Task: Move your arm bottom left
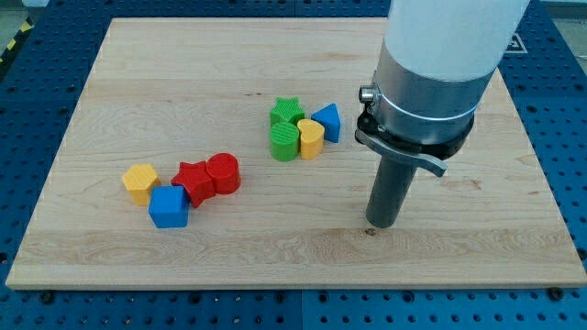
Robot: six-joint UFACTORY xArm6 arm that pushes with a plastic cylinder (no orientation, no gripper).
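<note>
My tip (381, 224) rests on the wooden board (275, 247) at the view's lower right, below and to the right of the middle cluster. That cluster holds a green star block (287, 112), a green cylinder (284, 142), a yellow block (311, 137) and a blue triangular block (327, 121). At the view's left sit a yellow hexagonal block (140, 181), a blue block (169, 206), a red star block (193, 181) and a red cylinder (223, 173). The tip touches no block.
The arm's white and grey body (440, 55) covers the board's upper right part. A blue perforated table (559, 137) surrounds the board.
</note>
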